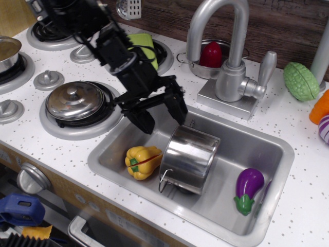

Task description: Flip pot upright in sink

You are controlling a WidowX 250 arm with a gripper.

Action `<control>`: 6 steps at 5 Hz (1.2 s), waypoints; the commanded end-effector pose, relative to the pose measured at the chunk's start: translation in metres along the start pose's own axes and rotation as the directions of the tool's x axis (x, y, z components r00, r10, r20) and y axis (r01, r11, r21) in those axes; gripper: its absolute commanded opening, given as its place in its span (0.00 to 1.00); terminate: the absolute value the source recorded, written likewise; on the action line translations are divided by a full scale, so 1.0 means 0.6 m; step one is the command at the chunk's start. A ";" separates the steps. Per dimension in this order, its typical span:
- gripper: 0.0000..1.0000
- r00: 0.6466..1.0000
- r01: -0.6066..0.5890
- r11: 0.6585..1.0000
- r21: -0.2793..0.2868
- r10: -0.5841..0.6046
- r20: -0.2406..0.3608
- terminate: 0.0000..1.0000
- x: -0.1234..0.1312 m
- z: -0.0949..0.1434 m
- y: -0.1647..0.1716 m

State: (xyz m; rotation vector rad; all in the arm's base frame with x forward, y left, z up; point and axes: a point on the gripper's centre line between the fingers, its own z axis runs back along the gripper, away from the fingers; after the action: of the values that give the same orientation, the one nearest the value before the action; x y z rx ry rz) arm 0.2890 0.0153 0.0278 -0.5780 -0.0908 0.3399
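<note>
The shiny steel pot point(189, 158) lies on its side in the sink point(247, 144), its flat base facing right, a wire loop handle at its lower front. It leans next to the yellow pepper point(143, 161). My black gripper point(162, 115) is open and empty, hanging over the sink's back left corner. Its right finger is close to the pot's upper back edge; whether it touches I cannot tell.
A purple eggplant point(248, 188) lies at the sink's right. The faucet point(226, 46) stands behind the sink, with a small pot holding a red item point(212, 54). A domed lid point(75, 100) sits on the burner to the left. A green vegetable point(301, 81) lies far right.
</note>
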 end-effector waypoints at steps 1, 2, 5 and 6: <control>1.00 1.000 -0.004 0.993 -0.118 0.005 0.009 0.00 0.006 0.003 -0.001; 1.00 0.999 -0.024 0.973 -0.228 0.017 -0.033 0.00 -0.002 -0.012 0.007; 1.00 0.997 -0.072 0.945 -0.318 0.062 -0.042 0.00 -0.036 -0.043 -0.026; 1.00 0.998 -0.065 0.934 -0.352 0.061 -0.023 0.00 -0.039 -0.055 -0.032</control>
State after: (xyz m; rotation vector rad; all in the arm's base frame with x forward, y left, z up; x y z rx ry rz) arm 0.2760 -0.0261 0.0045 -0.9500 -0.1034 0.4062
